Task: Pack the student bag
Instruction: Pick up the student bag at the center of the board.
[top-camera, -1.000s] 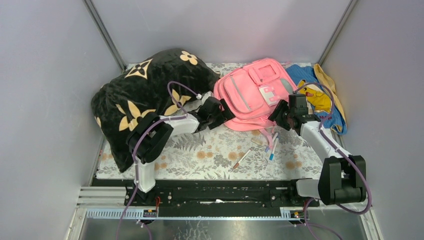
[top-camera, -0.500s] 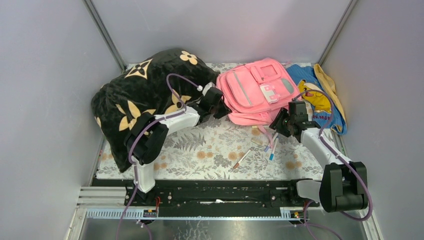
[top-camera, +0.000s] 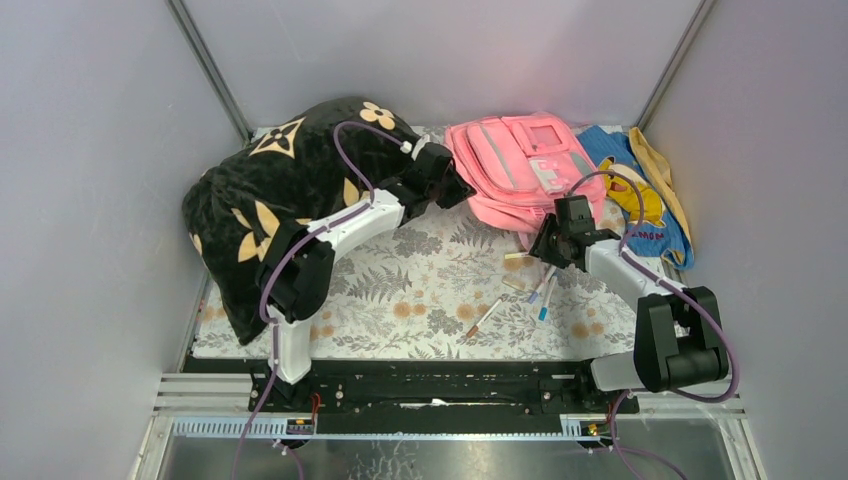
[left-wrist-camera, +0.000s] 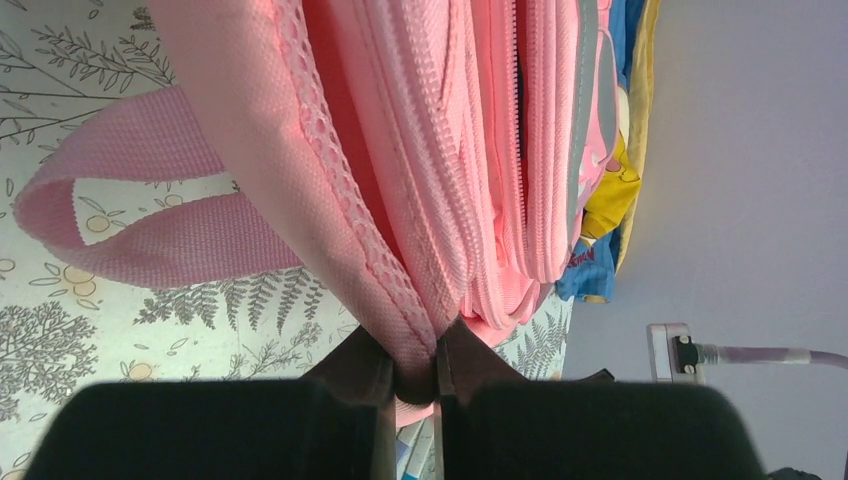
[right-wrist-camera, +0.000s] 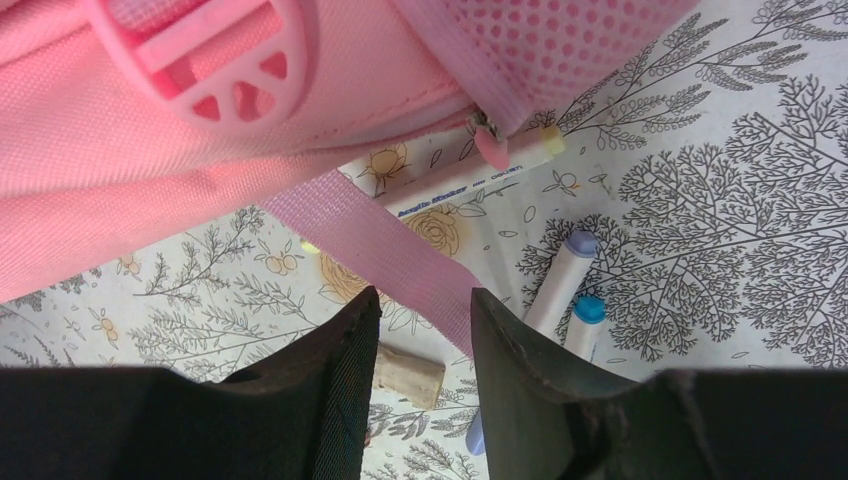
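I count one pink backpack (top-camera: 520, 165) at one o'clock on the table (top-camera: 400, 290), one black pillow (top-camera: 270, 190) at ten and one blue cloth (top-camera: 603, 148) at two. Around four o'clock lie at least four pens (right-wrist-camera: 558, 285) and one small tan block (right-wrist-camera: 408, 372).

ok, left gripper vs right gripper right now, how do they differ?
Left gripper is shut, pinching a seam edge of the student bag; right gripper is open, gripping nothing. Left sits at the bag's left side; right at its near edge, jaws straddling a pink strap. Both are at the bag.
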